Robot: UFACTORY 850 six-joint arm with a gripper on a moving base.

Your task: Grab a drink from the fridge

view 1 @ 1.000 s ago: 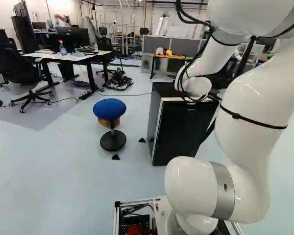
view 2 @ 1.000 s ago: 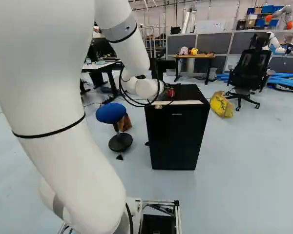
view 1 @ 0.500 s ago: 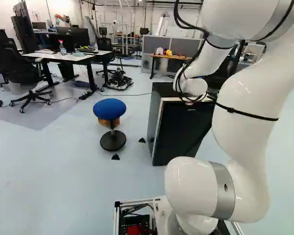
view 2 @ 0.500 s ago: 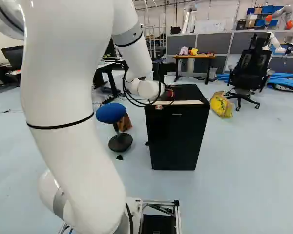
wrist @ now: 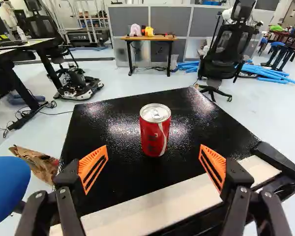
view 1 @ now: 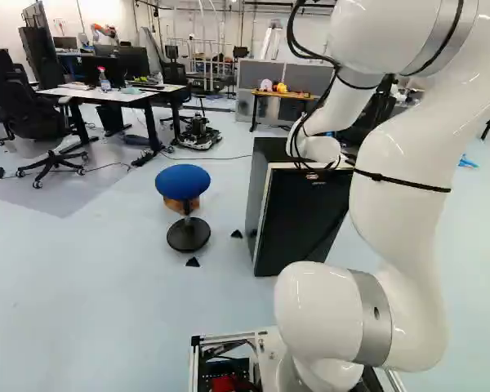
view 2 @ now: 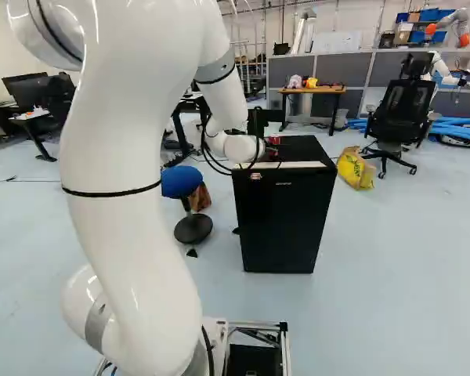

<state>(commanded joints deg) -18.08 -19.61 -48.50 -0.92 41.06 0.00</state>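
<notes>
A red drink can (wrist: pixel 155 130) stands upright on the black top of the small fridge (wrist: pixel 113 162). My gripper (wrist: pixel 153 154) is open in the wrist view, its orange pads wide apart on either side of the can's near end, touching nothing; the can is a little ahead. In the right base view the fridge (view 2: pixel 284 219) shows its black door, shut, and a bit of the red can (view 2: pixel 273 141) peeks out beyond my wrist. Both base views largely hide the gripper behind the wrist.
A blue stool (view 1: pixel 183 181) stands left of the fridge, a brown paper bag (wrist: pixel 38 164) beside it. Right of the fridge are a yellow bag (view 2: pixel 355 168) and a black office chair (view 2: pixel 402 113). Another robot (view 2: pixel 452 27) stands far back.
The arm's upper links have swung leftward in the left base view and rightward in the right base view, and the wrist has shifted slightly. Base, fridge and stool have kept their places.
</notes>
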